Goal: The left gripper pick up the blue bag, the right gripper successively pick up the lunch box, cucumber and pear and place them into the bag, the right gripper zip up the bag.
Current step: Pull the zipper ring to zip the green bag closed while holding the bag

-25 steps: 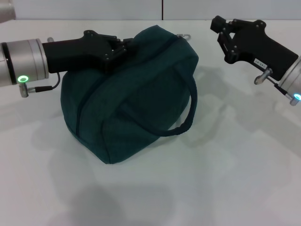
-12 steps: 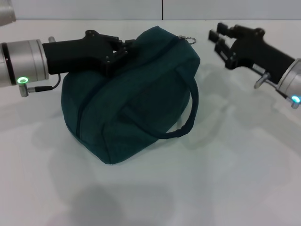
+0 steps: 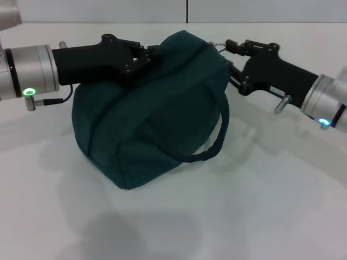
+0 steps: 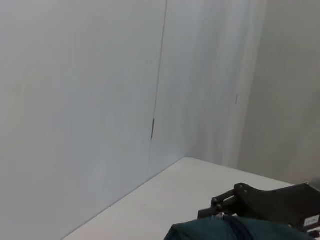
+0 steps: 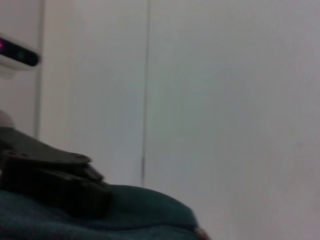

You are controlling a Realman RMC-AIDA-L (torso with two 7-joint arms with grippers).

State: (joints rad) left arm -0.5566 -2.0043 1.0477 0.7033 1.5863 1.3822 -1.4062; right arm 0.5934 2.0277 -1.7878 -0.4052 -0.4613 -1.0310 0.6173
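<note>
The left hand (image 3: 149,57) reached in from the left of the blue bag (image 3: 152,108) and was clamped on the fabric at the bag's upper left shoulder, beside the zipper line, apparently to brace the soft bag so it would not slide or sag while the zipper was worked. The bag itself sat on the white counter (image 3: 260,206), bulging and seemingly full, with one loop handle (image 3: 217,135) drooping down its near right side; the lunch box, cucumber and pear were nowhere outside it, so they were probably already packed. At the bag's top right corner the metal ring pull (image 3: 217,45) stuck up from the end of the zipper. The right hand (image 3: 232,57) came in from the right of the bag with its fingers parted, one above and one below, their tips just beside the ring and touching or nearly touching the fabric, not yet closed on the pull, which suggested it was lining up for the zipping step.
</note>
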